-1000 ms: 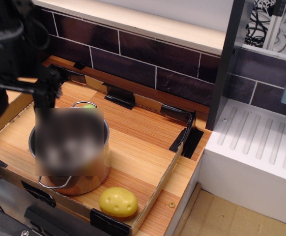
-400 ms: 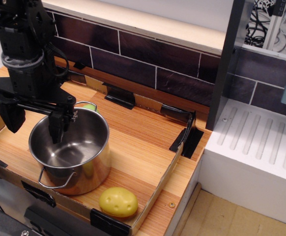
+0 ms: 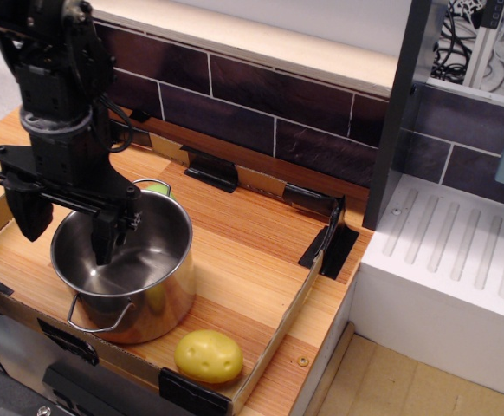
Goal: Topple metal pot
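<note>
The metal pot [image 3: 152, 290] stands upright at the front left of the wooden tray, shiny steel with a wire loop handle at its front rim. My black gripper [image 3: 66, 227] hangs over the pot's left rim with its fingers spread wide. The right finger [image 3: 106, 236] reaches down inside the pot; the left finger [image 3: 29, 215] is outside the pot's left wall. It holds nothing.
A yellow potato-like toy [image 3: 208, 356] lies at the tray's front edge right of the pot. A green object [image 3: 154, 186] peeks out behind the pot. The cardboard tray wall [image 3: 297, 305] bounds the right side. A dark tiled wall runs behind; a white drainboard [image 3: 460, 286] sits right.
My gripper has moved right and down, from the far left above the pot to straddling its left rim. The pot and toy have not moved.
</note>
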`<state>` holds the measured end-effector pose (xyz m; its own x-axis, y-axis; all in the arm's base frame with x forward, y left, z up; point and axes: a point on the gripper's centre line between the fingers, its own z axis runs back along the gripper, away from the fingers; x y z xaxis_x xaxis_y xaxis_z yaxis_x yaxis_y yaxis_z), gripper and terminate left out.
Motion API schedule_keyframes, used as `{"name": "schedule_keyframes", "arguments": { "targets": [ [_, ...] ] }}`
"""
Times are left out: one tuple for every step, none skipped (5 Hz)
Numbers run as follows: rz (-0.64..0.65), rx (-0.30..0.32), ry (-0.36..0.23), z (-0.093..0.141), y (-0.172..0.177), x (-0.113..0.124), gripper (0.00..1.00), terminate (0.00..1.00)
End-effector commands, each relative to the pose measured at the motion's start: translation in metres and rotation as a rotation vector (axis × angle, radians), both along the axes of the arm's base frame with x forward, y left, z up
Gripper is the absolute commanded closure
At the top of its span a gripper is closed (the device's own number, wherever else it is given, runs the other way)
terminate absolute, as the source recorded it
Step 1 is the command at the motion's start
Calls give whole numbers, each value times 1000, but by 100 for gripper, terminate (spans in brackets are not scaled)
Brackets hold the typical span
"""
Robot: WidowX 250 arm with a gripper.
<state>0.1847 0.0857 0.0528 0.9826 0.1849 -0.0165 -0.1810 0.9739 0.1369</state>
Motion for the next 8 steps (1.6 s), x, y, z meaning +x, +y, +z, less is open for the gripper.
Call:
{"name": "schedule_keyframes", "arguments": {
  "targets": [
    [-92, 28, -35, 8, 5, 15, 0, 0],
    [-85, 20, -27, 7, 6, 14, 100, 0],
    [-74, 18, -32, 6, 7, 16, 100, 0],
    [-60, 15, -30, 8, 9, 17, 100, 0],
    [-42, 43, -40, 11, 12, 15, 100, 0],
    [-2, 115, -22, 20, 15, 12, 100, 0],
    [20, 133, -43, 32, 19, 9, 100, 0],
    [41, 111, -6, 51, 26, 5, 100, 0]
  ]
}}
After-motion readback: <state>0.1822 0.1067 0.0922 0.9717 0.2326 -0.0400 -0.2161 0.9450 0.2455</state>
